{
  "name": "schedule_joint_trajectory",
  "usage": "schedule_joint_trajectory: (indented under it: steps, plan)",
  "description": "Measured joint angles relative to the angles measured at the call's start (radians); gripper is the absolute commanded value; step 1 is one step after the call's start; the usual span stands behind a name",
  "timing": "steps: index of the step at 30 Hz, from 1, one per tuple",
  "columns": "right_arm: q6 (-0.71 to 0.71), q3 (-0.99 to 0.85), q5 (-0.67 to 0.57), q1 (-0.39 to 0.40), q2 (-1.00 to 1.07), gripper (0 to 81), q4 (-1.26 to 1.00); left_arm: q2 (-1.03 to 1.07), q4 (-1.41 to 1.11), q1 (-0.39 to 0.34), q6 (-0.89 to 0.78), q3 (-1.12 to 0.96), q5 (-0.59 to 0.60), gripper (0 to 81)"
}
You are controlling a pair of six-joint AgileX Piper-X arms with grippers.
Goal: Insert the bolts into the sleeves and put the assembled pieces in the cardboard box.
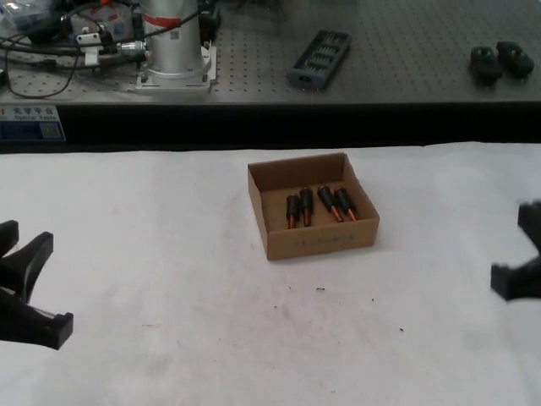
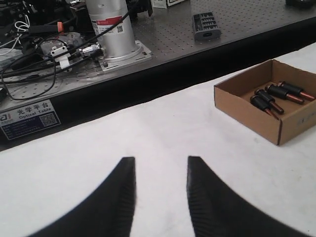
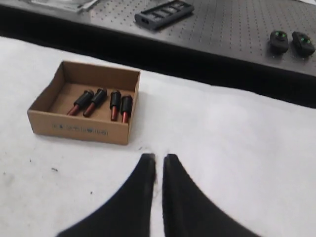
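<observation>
Neatly, four black-sleeved coppery bolts [image 3: 114,101] lie in the matte cardboard box [image 3: 79,129]; left pincer [image 2: 160,168] apart, right pincer [image 3: 159,160] together.

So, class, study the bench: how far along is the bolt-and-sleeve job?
Done: four assembled pieces lie side by side inside the cardboard box. In hand: nothing; the left end effector sits open and empty over the white cover, the right end effector shut and empty. Left: probably nothing, since every piece seen is already boxed.
</observation>
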Motion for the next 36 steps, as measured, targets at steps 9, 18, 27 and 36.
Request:
schedule_joint_trajectory:
  steps: [9, 18, 27, 36]
  plan:
    - [0.0, 0.17, 0.0, 0.013, -0.094, 6.4, 0.0, -0.004, 0.003, 0.004, 0.0, 0.0, 0.0, 26.7]
    - [0.0, 0.259, 0.013, 0.017, -0.322, 6.4, 0.106, -0.254, 0.076, 0.011, 0.0, 0.0, -0.001, 26.7]
    - [0.0, 0.259, 0.019, -0.052, -0.478, 6.4, 0.158, -0.477, 0.081, 0.011, 0.0, 0.0, -0.001, 26.7]
    - [0.0, 0.259, 0.02, -0.152, -0.629, 6.4, 0.158, -0.66, 0.081, 0.02, 0.0, 0.0, -0.001, 26.7]
